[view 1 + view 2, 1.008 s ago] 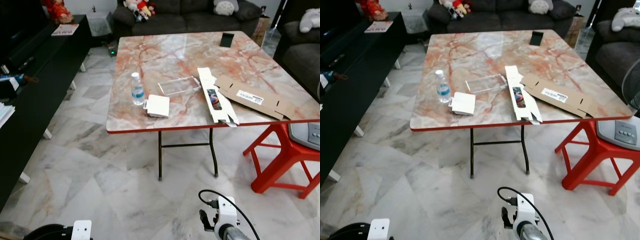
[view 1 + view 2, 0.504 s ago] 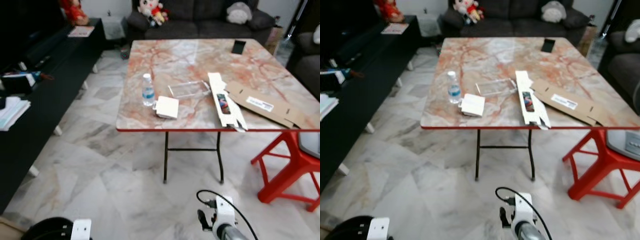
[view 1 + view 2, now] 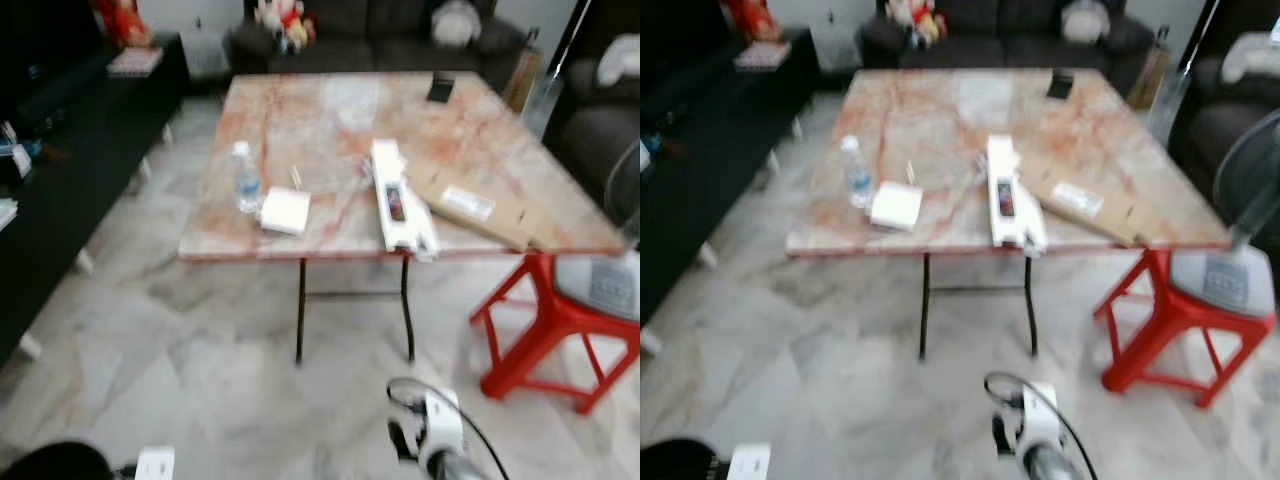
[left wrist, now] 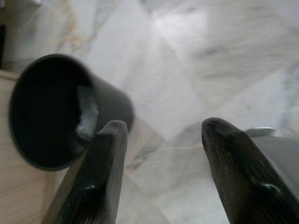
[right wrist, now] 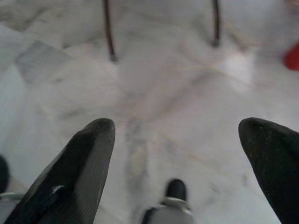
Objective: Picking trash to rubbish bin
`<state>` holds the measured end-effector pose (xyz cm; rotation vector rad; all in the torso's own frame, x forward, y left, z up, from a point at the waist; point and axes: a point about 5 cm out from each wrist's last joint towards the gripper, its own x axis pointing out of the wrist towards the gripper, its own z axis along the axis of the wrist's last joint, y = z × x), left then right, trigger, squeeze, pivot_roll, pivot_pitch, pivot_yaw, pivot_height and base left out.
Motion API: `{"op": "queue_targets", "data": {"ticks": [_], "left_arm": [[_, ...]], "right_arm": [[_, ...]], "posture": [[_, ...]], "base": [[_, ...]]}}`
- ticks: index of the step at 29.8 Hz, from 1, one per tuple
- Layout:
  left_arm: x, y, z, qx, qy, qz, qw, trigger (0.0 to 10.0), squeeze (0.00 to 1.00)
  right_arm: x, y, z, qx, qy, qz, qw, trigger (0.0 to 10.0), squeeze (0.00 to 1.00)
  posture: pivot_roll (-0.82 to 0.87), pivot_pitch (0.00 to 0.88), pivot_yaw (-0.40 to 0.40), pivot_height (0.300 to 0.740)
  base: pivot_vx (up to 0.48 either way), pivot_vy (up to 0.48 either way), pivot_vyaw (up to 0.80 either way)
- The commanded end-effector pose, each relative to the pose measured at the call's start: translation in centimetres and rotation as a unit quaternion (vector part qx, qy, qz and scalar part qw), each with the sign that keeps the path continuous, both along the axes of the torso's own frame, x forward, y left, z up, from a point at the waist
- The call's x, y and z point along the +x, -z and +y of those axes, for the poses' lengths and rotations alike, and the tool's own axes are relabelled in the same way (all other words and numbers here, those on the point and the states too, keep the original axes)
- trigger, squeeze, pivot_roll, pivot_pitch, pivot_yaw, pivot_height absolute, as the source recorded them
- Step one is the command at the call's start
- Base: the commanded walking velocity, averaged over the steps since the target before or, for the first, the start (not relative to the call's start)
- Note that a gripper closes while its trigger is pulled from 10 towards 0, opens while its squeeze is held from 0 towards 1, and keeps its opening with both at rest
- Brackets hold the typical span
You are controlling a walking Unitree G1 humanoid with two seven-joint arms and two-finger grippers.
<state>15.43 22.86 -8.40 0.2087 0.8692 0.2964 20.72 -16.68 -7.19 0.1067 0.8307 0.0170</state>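
With both my arms hanging low and fingers spread empty, the white carton (image 3: pixel 398 205) lies well ahead on the counter (image 3: pixel 330 120), long axis pointing away from me, overhanging its near edge, nearer my right fingers (image 5: pixel 182 163).

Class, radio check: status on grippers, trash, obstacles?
Both grippers open, empty, low over floor. Trash on table: bottle, white carton. Bin near left gripper. Path clear.
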Motion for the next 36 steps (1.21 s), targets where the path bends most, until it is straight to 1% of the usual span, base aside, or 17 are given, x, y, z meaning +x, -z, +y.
{"op": "queue_targets", "data": {"ticks": [1, 3, 6, 7, 11, 12, 14, 15, 18, 20, 21, 25, 27, 28, 29, 33, 36], "left_arm": [[-0.4, 0.2, -0.2, 0.002, 0.009, 0.006, 1.0, 10.0, 0.0], [-0.4, 0.2, -0.2, 0.002, 0.009, 0.006, 1.0, 10.0, 0.0], [1.2, -1.0, 0.4, 0.018, 0.015, -0.054, 0.998, 10.0, 0.0], [2.4, -2.1, 0.6, 0.033, 0.026, -0.101, 0.994, 10.0, 0.0], [4.3, -4.2, 1.0, 0.055, 0.035, -0.183, 0.981, 10.0, 0.0], [5.7, -5.9, 1.2, 0.061, 0.034, -0.239, 0.969, 10.0, 0.0], [6.9, -7.6, 1.1, 0.063, 0.035, -0.285, 0.956, 10.0, 0.0], [8.0, -9.0, 0.8, 0.07, 0.05, -0.317, 0.944, 10.0, 0.0], [9.4, -11.0, 0.0, 0.076, 0.071, -0.359, 0.928, 10.0, 0.0], [10.7, -12.9, -0.8, 0.077, 0.084, -0.395, 0.911, 10.0, 0.0], [12.0, -14.6, -1.6, 0.069, 0.088, -0.424, 0.899, 10.0, 0.0], [13.8, -17.1, -3.1, 0.058, 0.104, -0.461, 0.879, 10.0, 0.0], [14.7, -18.1, -4.2, 0.05, 0.118, -0.467, 0.875, 10.0, 0.0], [15.3, -19.1, -5.2, 0.043, 0.129, -0.486, 0.863, 10.0, 0.0], [15.6, -19.4, -5.6, 0.038, 0.129, -0.493, 0.86, 10.0, 0.0], [16.8, -20.1, -6.7, 0.01, 0.125, -0.494, 0.86, 10.0, 0.0], [17.3, -20.8, -7.0, 0.008, 0.128, -0.501, 0.856, 10.0, 0.0]], "right_arm": [[0.1, -0.1, -0.3, -0.003, 0.003, -0.003, 1.0, 10.0, 0.0], [0.2, -0.1, -0.3, -0.003, 0.003, -0.003, 1.0, 10.0, 0.0], [1.5, -1.0, -0.1, 0.0, -0.018, -0.039, 0.999, 10.0, 0.0], [2.4, -1.7, 0.0, 0.002, -0.03, -0.062, 0.998, 10.0, 0.0], [3.8, -2.8, 0.1, -0.003, -0.051, -0.099, 0.994, 10.0, 0.0], [5.0, -3.8, 0.3, 0.002, -0.055, -0.131, 0.99, 10.0, 0.0], [6.1, -4.9, 0.5, 0.006, -0.061, -0.162, 0.985, 10.0, 0.0], [7.3, -6.0, 0.9, 0.01, -0.065, -0.192, 0.979, 10.0, 0.0], [8.7, -7.6, 1.5, 0.02, -0.073, -0.232, 0.97, 10.0, 0.0], [10.0, -9.1, 2.2, 0.029, -0.078, -0.266, 0.96, 10.0, 0.0], [11.2, -10.7, 3.1, 0.041, -0.083, -0.299, 0.95, 10.0, 0.0], [12.8, -13.3, 4.5, 0.061, -0.092, -0.351, 0.93, 10.0, 0.0], [13.4, -14.5, 5.2, 0.069, -0.099, -0.374, 0.919, 10.0, 0.0], [13.9, -15.5, 5.8, 0.071, -0.106, -0.39, 0.912, 10.0, 0.0], [14.1, -16.0, 6.1, 0.074, -0.107, -0.399, 0.908, 10.0, 0.0], [14.7, -17.6, 7.4, 0.084, -0.115, -0.426, 0.894, 10.0, 0.0], [14.8, -18.0, 8.0, 0.078, -0.128, -0.433, 0.889, 10.0, 0.0]], "posture": [[0.06, 0.047, -0.03, 0.74], [0.06, 0.047, -0.03, 0.74], [0.07, 0.05, -0.033, 0.74], [0.07, 0.05, -0.033, 0.74], [0.07, 0.05, -0.033, 0.74], [0.08, 0.047, -0.033, 0.74], [0.08, 0.046, -0.033, 0.74], [0.07, 0.045, -0.031, 0.74], [0.07, 0.042, -0.028, 0.74], [0.06, 0.038, -0.026, 0.74], [0.06, 0.033, -0.024, 0.74], [0.06, 0.023, -0.022, 0.74], [0.06, 0.023, -0.022, 0.74], [0.06, 0.014, -0.021, 0.74], [0.05, 0.009, -0.019, 0.74], [0.04, 0.001, -0.012, 0.74], [0.04, 0.0, -0.007, 0.74]], "base": [[0.0, -0.277, 0.0], [0.0, -0.277, 0.0], [0.0, 0.0, 0.0], [0.0, 0.0, 0.0], [0.0, 0.0, 0.0], [0.0, 0.0, 0.0], [0.0, 0.0, 0.0], [0.0, 0.0, 0.0], [0.0, 0.0, 0.0], [0.0, 0.0, 0.0], [0.0, 0.0, 0.0], [0.0, 0.0, 0.0], [0.0, 0.0, 0.0], [0.0, 0.0, 0.0], [0.0, 0.0, 0.0], [0.0, 0.0, 0.0], [0.082, 0.0, 0.26]]}}
